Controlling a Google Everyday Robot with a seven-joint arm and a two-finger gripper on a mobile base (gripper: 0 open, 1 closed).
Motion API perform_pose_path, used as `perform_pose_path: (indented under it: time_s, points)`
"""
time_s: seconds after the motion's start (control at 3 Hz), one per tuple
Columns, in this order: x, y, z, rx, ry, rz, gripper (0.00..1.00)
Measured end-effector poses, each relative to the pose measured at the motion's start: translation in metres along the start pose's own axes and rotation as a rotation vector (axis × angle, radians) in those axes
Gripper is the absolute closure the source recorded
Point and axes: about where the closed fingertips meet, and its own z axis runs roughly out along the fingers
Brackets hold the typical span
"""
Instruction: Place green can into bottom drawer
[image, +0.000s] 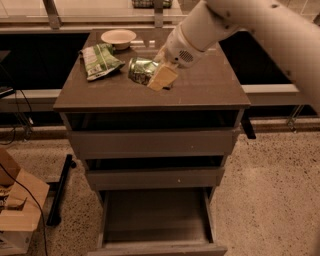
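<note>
The green can (139, 70) lies tilted on its side over the middle of the brown cabinet top (210, 92), its silver end facing left. My gripper (159, 76) reaches down from the upper right and is shut on the can's right side, with one pale finger (163, 78) in front. The can appears raised slightly off the top. The bottom drawer (155, 215) is pulled out at the foot of the cabinet, its flat dark floor bare.
A green-and-white snack bag (100, 60) lies left of the can and a pale bowl (118, 37) stands behind it. The two upper drawers (150, 142) are nearly shut. A cardboard box (17, 210) and cables sit on the floor at the left.
</note>
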Motion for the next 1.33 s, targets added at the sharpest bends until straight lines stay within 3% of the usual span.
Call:
perform_pose_path:
  time_s: [0.33, 0.67, 1.33]
  points:
    - [-0.03, 0.076, -0.06, 0.049, -0.075, -0.031, 1.0]
    - [-0.005, 0.095, -0.064, 0.041, -0.033, 0.008, 1.0]
    - [0.039, 0.065, -0.003, 0.023, 0.014, 0.094, 1.0]
